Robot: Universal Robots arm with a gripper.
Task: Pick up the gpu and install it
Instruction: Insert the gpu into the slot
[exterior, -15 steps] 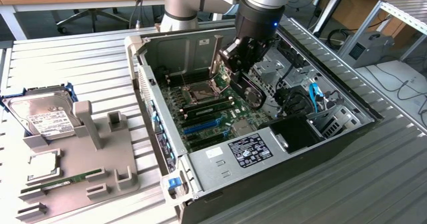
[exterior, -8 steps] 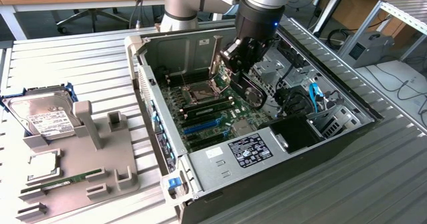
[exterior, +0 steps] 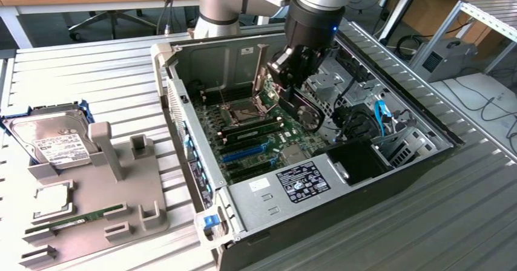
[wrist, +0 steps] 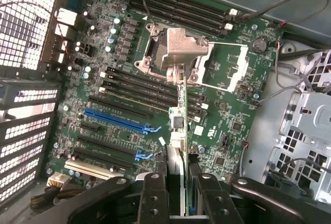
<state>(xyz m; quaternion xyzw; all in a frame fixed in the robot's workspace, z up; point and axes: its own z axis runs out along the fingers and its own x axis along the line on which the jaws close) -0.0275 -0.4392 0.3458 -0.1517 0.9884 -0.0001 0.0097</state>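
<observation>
My gripper (exterior: 296,70) hangs inside the open computer case (exterior: 187,132), above the motherboard (exterior: 267,135). It is shut on the gpu (wrist: 179,123), a thin green card seen edge-on between the two black fingers (wrist: 155,199) in the wrist view. The card's lower edge is above the board, over the area between the blue expansion slot (wrist: 121,120) and the drive cage, and is not touching a slot. In the exterior view the gpu (exterior: 276,84) hangs upright under the gripper, its silver bracket toward the case's rear wall.
A grey fixture (exterior: 89,222) on the exterior view's left holds a hard drive (exterior: 52,141), a square chip (exterior: 50,199) and a memory stick (exterior: 77,218). Inside the case, cables and a drive cage (wrist: 305,136) crowd one side, with a black power supply (exterior: 303,183) at the near end.
</observation>
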